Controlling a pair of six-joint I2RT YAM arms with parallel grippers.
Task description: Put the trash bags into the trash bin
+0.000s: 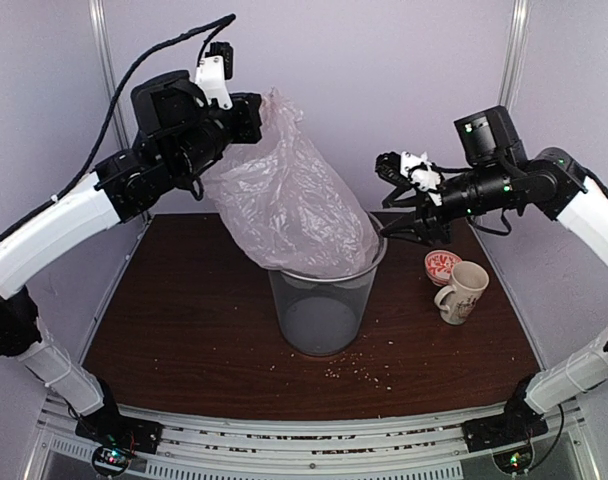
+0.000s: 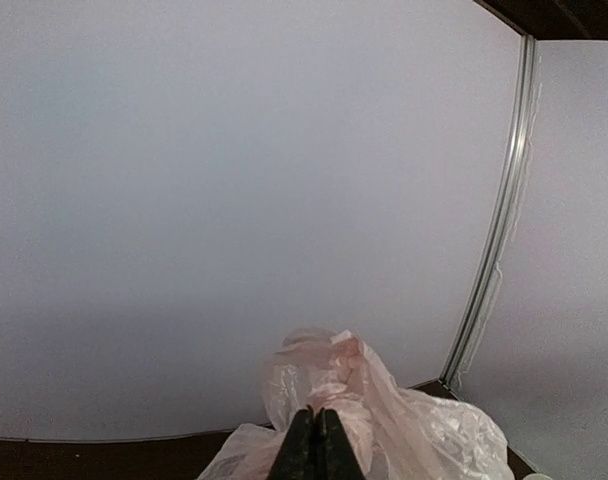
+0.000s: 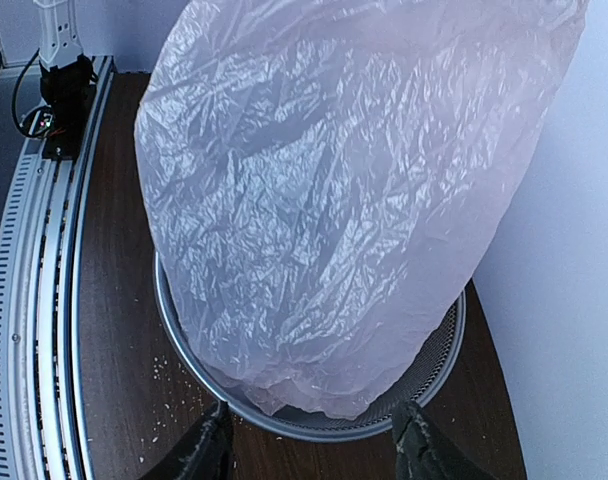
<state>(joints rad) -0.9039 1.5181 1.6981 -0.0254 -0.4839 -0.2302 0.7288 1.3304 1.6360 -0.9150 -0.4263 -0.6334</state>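
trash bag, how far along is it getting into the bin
Done: the trash bag has its bottom inside the trash bin. In hand: the left gripper is shut on its bunched top; the right gripper is open near the rim. Left: most of the bag stands above the rim; lower it in, release.

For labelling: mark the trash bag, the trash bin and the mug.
trash bag [image 1: 284, 195]: top view, middle of its wrinkled film.
trash bin [image 1: 324, 320]: top view, front wall.
mug [image 1: 466, 290]: top view, its side.

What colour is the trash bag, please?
The trash bag is translucent pinkish-white; clearest in right wrist view.
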